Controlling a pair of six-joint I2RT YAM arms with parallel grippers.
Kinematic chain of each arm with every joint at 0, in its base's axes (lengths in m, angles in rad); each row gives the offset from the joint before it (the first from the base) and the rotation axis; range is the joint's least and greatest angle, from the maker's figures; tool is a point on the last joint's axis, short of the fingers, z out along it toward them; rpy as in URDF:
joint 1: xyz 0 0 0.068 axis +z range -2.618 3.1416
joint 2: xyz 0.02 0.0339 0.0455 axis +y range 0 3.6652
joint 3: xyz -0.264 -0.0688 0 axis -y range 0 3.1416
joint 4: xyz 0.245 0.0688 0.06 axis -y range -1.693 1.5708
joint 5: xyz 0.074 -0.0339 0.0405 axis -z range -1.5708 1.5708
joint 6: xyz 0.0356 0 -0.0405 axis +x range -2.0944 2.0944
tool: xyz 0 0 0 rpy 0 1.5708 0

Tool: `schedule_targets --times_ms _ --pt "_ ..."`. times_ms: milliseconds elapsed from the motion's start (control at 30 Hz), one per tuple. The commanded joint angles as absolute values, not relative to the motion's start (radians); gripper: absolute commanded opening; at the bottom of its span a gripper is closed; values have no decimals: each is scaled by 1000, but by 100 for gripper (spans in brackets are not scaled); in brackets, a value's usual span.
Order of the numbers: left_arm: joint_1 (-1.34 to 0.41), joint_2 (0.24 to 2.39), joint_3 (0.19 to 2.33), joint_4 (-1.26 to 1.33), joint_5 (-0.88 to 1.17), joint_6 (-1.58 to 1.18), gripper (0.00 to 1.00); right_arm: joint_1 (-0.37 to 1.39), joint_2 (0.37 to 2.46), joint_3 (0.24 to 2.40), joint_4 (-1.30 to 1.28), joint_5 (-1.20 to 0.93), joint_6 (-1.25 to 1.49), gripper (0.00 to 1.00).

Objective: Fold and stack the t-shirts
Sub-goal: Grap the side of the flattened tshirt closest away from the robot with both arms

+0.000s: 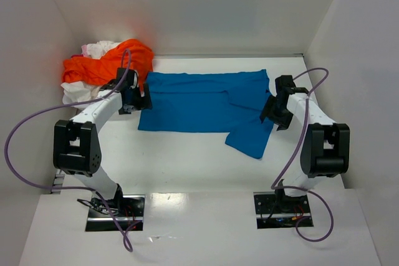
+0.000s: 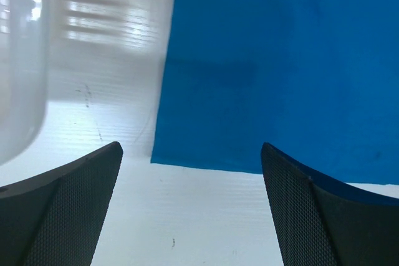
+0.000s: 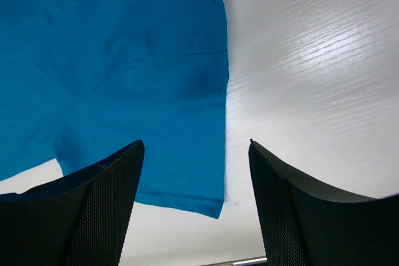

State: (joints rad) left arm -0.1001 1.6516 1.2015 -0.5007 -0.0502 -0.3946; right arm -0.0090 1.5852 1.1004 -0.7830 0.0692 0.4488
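Blue t-shirt lies flat, so the left gripper and right gripper, both gaping empty at its ends, should pinch opposite edges squarely before folding evenly

White table boxed in by plain white panels

The flat white table top has a matte white back wall behind it, a white left side panel and a white right side panel, which meet the back wall at upright corners. A straight seam crosses the table near its front edge, and two rectangular shiny metal plates are set in the strip in front of it, one on the left and one on the right. Close up, the surface shows fine parallel ribbing, a few tiny dark specks and a blurred, striped patch of reflected light.
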Motion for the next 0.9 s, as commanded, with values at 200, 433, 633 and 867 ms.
schedule_targets --times_ms 200,433,633,867 --pt "-43 1655 1259 -471 -11 -368 99 0 1580 1059 -756 51 527 73" --pt "-43 1655 1269 -453 21 -368 99 9 1355 948 -641 74 722 73" --pt "-43 1655 1269 -443 41 -359 99 9 1235 818 -601 103 837 74" --pt "-34 1655 1259 -443 41 -359 99 9 1180 677 -538 92 919 74"
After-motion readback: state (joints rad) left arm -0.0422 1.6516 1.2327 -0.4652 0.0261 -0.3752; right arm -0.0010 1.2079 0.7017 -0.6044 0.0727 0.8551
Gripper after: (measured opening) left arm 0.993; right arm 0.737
